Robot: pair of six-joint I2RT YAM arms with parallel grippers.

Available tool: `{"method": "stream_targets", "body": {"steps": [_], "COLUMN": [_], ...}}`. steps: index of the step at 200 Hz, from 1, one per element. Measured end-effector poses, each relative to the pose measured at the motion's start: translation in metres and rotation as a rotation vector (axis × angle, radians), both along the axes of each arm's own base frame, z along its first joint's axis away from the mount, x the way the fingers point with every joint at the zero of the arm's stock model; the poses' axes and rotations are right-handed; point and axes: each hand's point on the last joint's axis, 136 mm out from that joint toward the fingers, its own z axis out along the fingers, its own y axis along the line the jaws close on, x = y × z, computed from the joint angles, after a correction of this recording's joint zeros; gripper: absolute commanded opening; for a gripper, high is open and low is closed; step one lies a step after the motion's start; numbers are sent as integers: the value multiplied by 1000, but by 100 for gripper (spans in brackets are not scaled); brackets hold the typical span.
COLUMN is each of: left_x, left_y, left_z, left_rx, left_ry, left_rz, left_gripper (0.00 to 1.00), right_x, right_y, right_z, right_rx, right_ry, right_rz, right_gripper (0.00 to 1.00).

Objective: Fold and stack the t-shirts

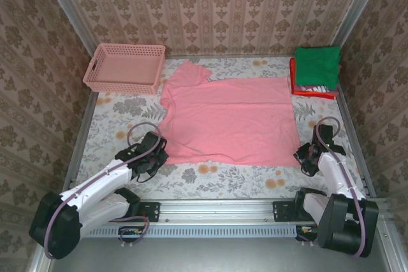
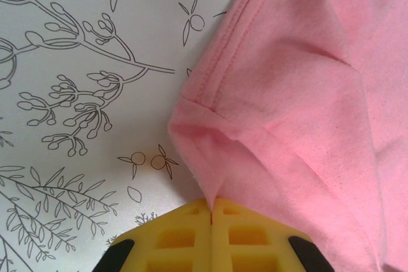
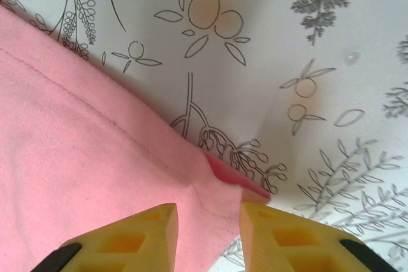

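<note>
- The pink lattice basket [image 1: 124, 68] sits at the far left of the table, just beyond the left sleeve of the salmon-pink t-shirt [image 1: 229, 119] and almost touching it.
- The left gripper [image 1: 155, 153] is at the shirt's near-left corner. In the left wrist view, its yellow fingers [image 2: 185, 237] are pressed together, and the left gripper [image 2: 211, 207] pinches a small raised fold of the salmon-pink t-shirt [image 2: 306, 93] at the hem corner.
- The salmon-pink t-shirt lies spread nearly flat on the middle of the floral table cover [image 1: 210, 176]. Its sleeve and collar end is toward the left and its hem is along the right.
- The right gripper [image 1: 303, 155] is low at the shirt's near-right corner. In the right wrist view, the right gripper [image 3: 208, 218] has its yellow fingers [image 3: 156, 227] parted. The corner of the salmon-pink t-shirt [image 3: 83, 157] lies between them, and a thin strip of cloth reaches the right-hand finger. The cloth is not clamped.
- The green folded t-shirt [image 1: 317, 65] lies just past the shirt's far-right corner. It tops a stack with a white folded t-shirt [image 1: 317, 87] showing at the near edge and a red folded t-shirt [image 1: 294, 74] underneath.
</note>
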Motion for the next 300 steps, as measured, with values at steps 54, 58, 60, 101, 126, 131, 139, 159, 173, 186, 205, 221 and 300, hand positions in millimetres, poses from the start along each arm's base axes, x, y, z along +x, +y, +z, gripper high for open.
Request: {"method": "stream_targets", "body": {"steps": [54, 58, 60, 101, 126, 131, 139, 159, 173, 186, 205, 221, 300], "left_x": [0, 0, 0, 2, 2, 2, 2, 2, 2, 2, 3, 4, 20], "left_y": [0, 0, 0, 1, 1, 1, 1, 1, 2, 2, 2, 2, 9], "left_z": [0, 0, 0, 1, 1, 1, 1, 1, 2, 3, 8, 17, 61], "left_rx": [0, 0, 0, 0, -1, -1, -1, 0, 0, 2, 3, 0, 11], "left_ry": [0, 0, 0, -4, -4, -4, -4, -4, -4, -3, -10, -26, -88], "left_rz": [1, 0, 1, 3, 3, 3, 4, 5, 7, 6, 0, -3, -12], "left_gripper": [0, 0, 0, 0, 0, 0, 0, 0, 0, 0, 0, 0, 0], "right_x": [-13, -14, -14, -16, -18, -19, -20, -21, -21, -20, -16, -14, -4], "right_y": [3, 3, 3, 3, 2, 2, 1, 0, 0, 0, -2, -4, -16], "right_z": [-6, -8, -8, -17, -17, -17, -17, -16, -15, -15, -11, -4, 43], "right_rx": [13, 15, 16, 25, 19, 17, 13, 6, 3, 1, -10, -30, -114], "right_ry": [40, 47, 50, 93, 105, 106, 114, 117, 112, 105, 72, 33, -98], "right_rz": [-17, -18, -18, -20, -25, -19, -25, -20, -12, -13, -14, -17, -48], "right_gripper": [34, 34, 34, 29, 17, 13, 8, 0, 0, 0, 0, 0, 0]}}
